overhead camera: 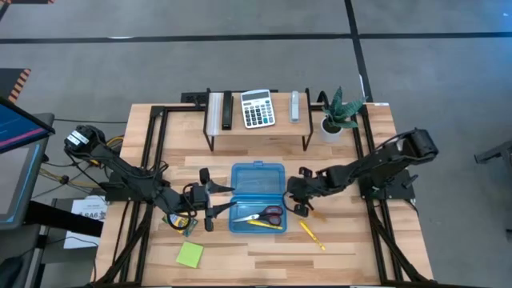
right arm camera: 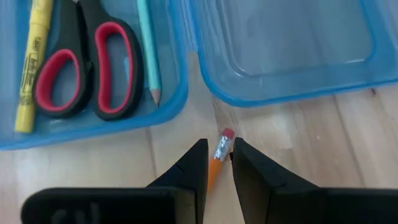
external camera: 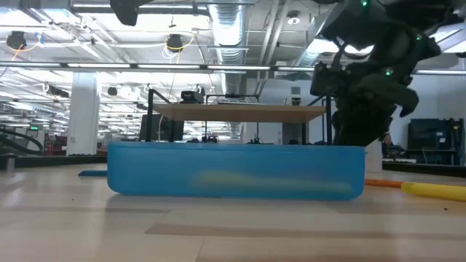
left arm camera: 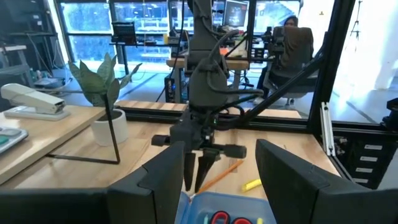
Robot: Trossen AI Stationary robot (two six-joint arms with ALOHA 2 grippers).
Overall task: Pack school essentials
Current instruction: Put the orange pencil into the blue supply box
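Looking straight down, the blue plastic case lies open mid-table, with the red-handled scissors and a yellow marker in its near half. The left gripper sits just beside the case's left edge, fingers spread with nothing between them. The right gripper is at the case's right edge, and a yellow marker lies on the wood near it. A lime-green sticky-note pad rests toward the front left. Behind the case, a low shelf carries a calculator, with a potted plant at its right end.

From table height, the case's blue wall fills the middle and hides its contents; a yellow marker end shows at the right.

The left wrist view shows the left arm's own fingers apart, the right arm facing it across the case.

In the right wrist view, the right arm's fingers straddle an orange pencil by its eraser end, just outside the case; scissors, marker and a teal pencil lie inside.
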